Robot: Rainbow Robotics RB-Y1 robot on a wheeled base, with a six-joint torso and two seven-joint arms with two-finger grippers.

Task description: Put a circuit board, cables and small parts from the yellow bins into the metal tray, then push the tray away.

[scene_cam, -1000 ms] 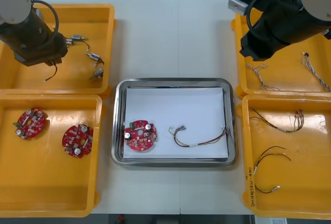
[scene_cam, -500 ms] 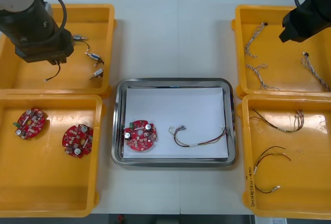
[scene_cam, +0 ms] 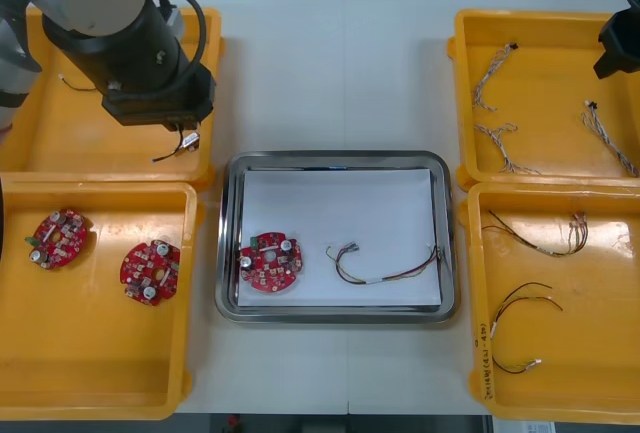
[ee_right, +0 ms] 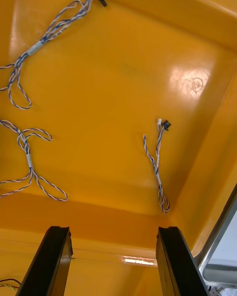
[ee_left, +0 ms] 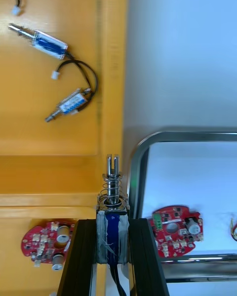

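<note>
Firmly pinched between the left gripper's (ee_left: 112, 239) fingers (ee_left: 81, 256), a small metal part (ee_left: 113, 182) with a spring sticks out past the fingertips, its black lead dangling. It hangs over the tray-side wall of the far-left yellow bin (scene_cam: 40, 148), just short of the metal tray (scene_cam: 335, 158), which holds a circuit board (scene_cam: 271, 262) and a red and yellow cable (scene_cam: 385, 265). Half a second ago the left arm was farther out over the bin. The right gripper (ee_right: 113, 241), fingers spread, hovers over twisted blue and white cables (ee_right: 157, 165) in the far-right yellow bin (scene_cam: 545, 73), its arm drawn farther right.
</note>
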